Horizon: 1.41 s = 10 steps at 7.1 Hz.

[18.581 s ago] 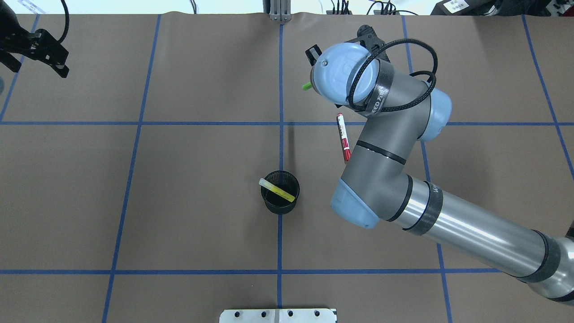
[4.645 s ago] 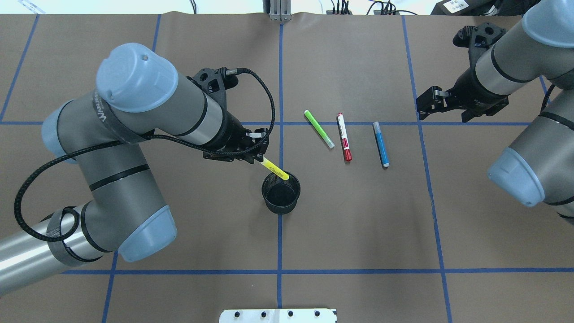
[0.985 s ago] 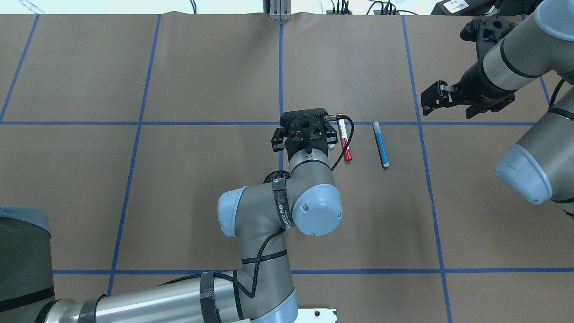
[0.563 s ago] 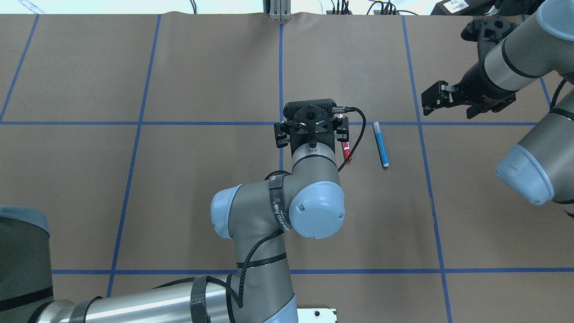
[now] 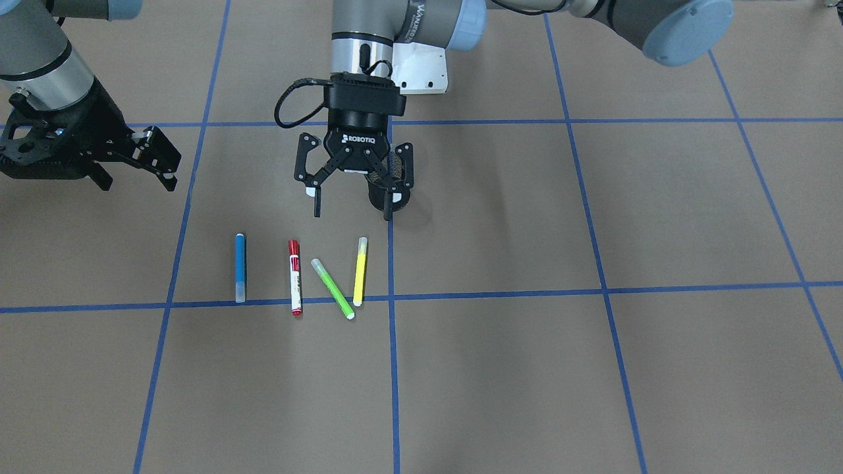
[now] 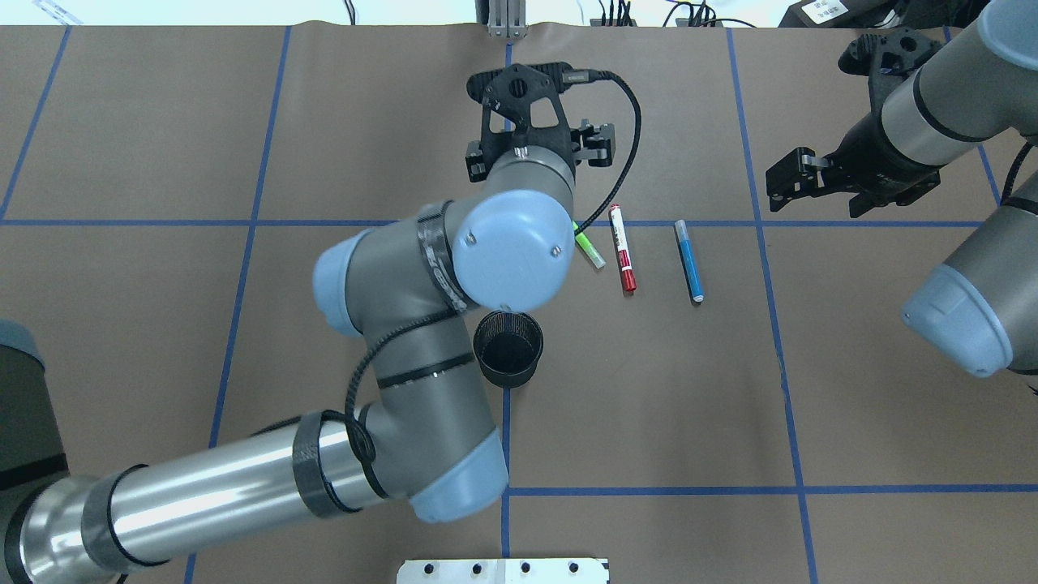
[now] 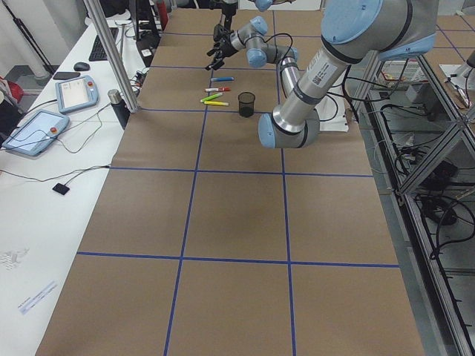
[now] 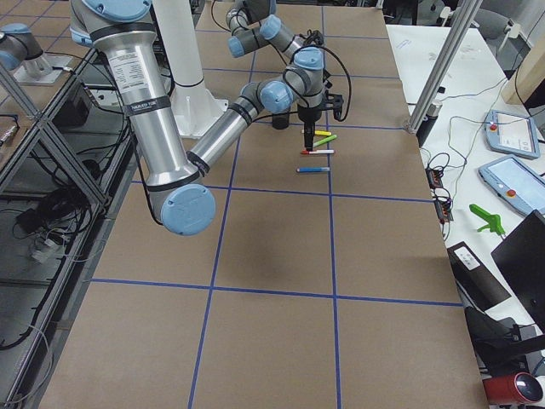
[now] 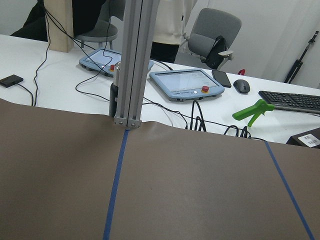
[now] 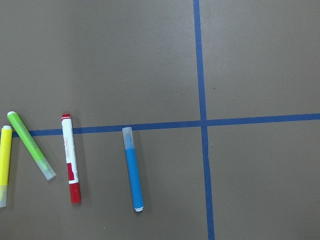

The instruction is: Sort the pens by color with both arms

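Four pens lie side by side on the brown mat: blue [image 5: 240, 266], red-capped with a white barrel [image 5: 294, 276], lime green [image 5: 332, 288] and yellow [image 5: 359, 270]. My left gripper [image 5: 352, 214] hangs open and empty above the mat, just on the far-edge side of the yellow and green pens. From overhead the left arm hides the yellow pen; the green [image 6: 589, 251], red [image 6: 623, 247] and blue [image 6: 689, 261] pens show. My right gripper [image 5: 139, 178] hovers open and empty beside the row, past the blue pen. The right wrist view looks down on all the pens.
A black mesh cup [image 6: 508, 347] stands empty near the table's middle, partly under the left arm's elbow. Blue tape lines [image 6: 243, 222] grid the mat. A metal post [image 9: 131, 65], tablets and cables sit beyond the far edge.
The left gripper has pulled back from over the pens, toward the far edge in the overhead view. The yellow pen now lies on the mat beside the green one. The right arm has moved away to the right.
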### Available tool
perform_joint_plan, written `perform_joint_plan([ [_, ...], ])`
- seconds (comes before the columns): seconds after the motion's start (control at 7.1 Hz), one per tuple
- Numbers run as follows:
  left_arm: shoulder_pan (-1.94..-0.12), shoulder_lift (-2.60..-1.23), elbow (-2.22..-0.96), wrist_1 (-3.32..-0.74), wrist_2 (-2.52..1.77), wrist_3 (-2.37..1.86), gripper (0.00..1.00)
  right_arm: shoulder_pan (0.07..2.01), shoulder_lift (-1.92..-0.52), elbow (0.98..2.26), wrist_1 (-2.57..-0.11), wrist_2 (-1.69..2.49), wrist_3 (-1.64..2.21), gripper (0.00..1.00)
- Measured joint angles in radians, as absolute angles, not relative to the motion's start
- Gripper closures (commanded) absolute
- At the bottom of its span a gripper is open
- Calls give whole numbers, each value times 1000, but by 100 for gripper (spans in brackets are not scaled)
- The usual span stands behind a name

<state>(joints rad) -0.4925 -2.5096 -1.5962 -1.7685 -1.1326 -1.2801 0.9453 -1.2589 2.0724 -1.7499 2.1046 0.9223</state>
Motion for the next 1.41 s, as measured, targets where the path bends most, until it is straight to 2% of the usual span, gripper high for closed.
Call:
perform_joint_plan([
  [0.56,-796,-2379,-1655,-1771,-1558,-1105,1,944,-1259,2082,-1766,2103,932,1],
  [1.41,-1026,-2180,-1720,-1762,-1981,-960,1,935,-1254,2083,-1769,2092,1005,0],
])
